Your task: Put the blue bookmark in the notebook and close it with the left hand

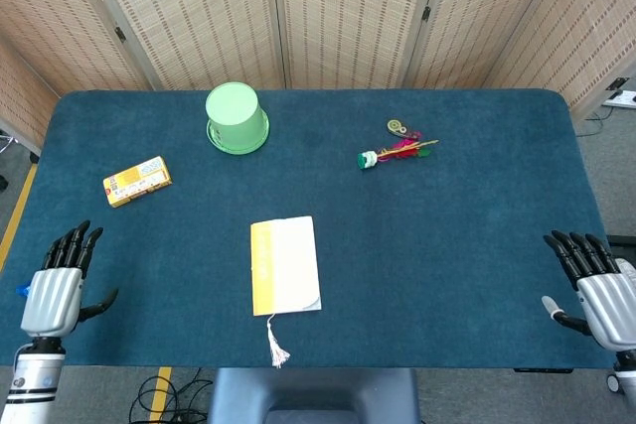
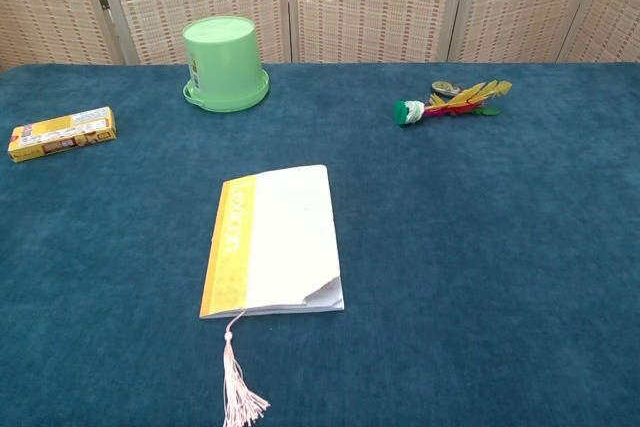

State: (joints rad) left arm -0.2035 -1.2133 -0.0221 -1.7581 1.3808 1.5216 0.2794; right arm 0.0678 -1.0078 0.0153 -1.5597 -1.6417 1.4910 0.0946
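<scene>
Closed notebook [image 2: 272, 242] with white cover and yellow spine strip, flat on the surface's near middle, pale tassel [image 2: 241, 387] trailing from its near edge

Head view: high above the near edge, looking steeply down on the whole table [image 1: 477, 215]. Chest view: low, near, facing the far screens. Both share the notebook [image 1: 285, 265] and green bucket [image 1: 237, 118].

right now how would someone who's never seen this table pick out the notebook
On the blue table, look near the front edge, about the middle. The notebook lies closed and flat: a white cover with a yellow strip down its left side, and a pale tassel trailing from its near end.
</scene>
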